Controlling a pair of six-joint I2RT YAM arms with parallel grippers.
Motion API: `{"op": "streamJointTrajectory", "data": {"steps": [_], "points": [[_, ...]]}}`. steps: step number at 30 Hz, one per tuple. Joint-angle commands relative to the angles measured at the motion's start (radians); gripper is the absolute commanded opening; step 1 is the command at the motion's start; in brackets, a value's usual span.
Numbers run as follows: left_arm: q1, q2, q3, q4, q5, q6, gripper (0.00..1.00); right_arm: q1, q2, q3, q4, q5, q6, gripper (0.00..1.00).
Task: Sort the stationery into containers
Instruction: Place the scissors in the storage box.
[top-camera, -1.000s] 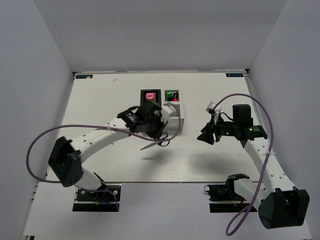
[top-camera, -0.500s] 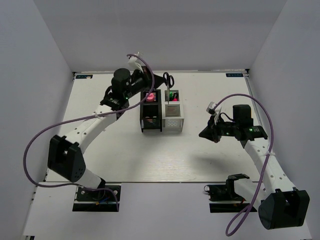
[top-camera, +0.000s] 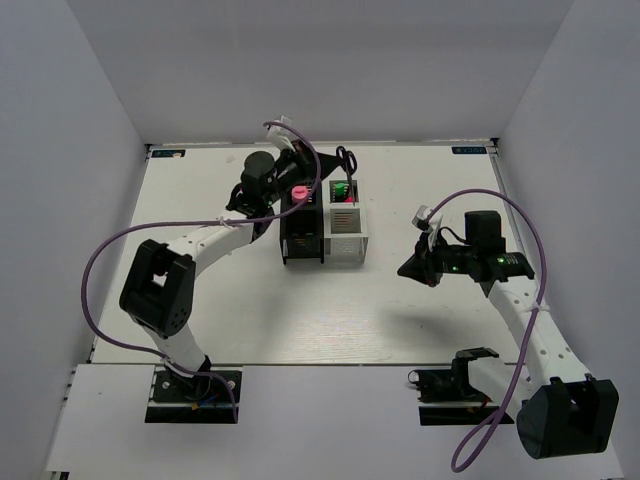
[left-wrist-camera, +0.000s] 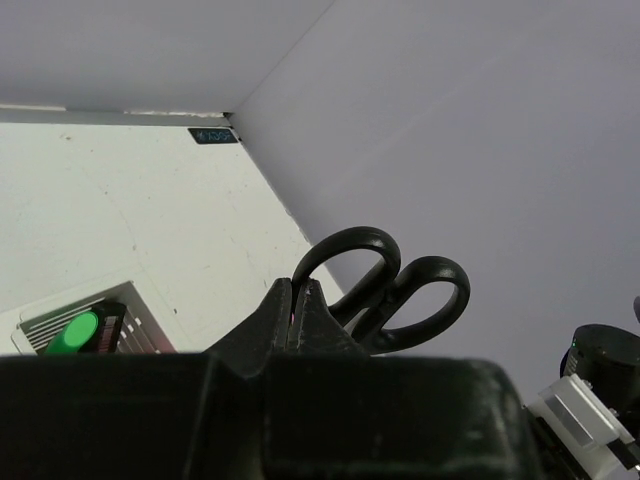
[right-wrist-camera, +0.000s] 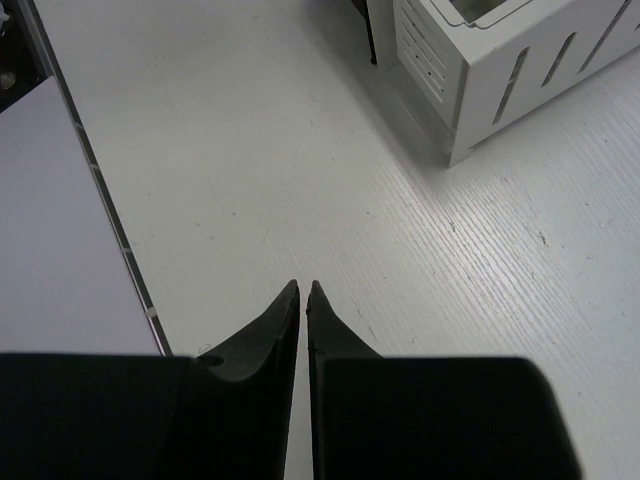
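Left gripper clenched on scissors, handles poking past fingertips. I hold them high over far boxes, likely for drop-in. Right gripper closed, empty, well above table, clear of boxes.

Glossy plastic scissors, matt table

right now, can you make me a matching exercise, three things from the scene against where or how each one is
Things:
1. scissors
2. green-capped highlighter
3. right gripper

Place or state:
A. shut on nothing, above the table
B. standing in a white container
C. clamped in the left gripper, handles sticking out

Pairs: 1-C, 2-B, 3-A
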Motion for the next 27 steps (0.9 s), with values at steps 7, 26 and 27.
{"op": "streamJointTrajectory", "data": {"steps": [7,26,27], "points": [[0.003,-0.01,-0.092,0.003,0.082,0.074,0.0,-0.003,-0.003,-0.004,-0.001,-0.022,-0.022,0.1],[-0.06,0.023,-0.095,-0.206,0.068,0.284,0.08,-0.006,0.002,-0.003,-0.007,-0.02,-0.025,0.11],[-0.06,0.025,-0.083,-0.213,0.066,0.295,0.14,-0.006,-0.001,-0.003,-0.009,-0.02,-0.025,0.11]]}}
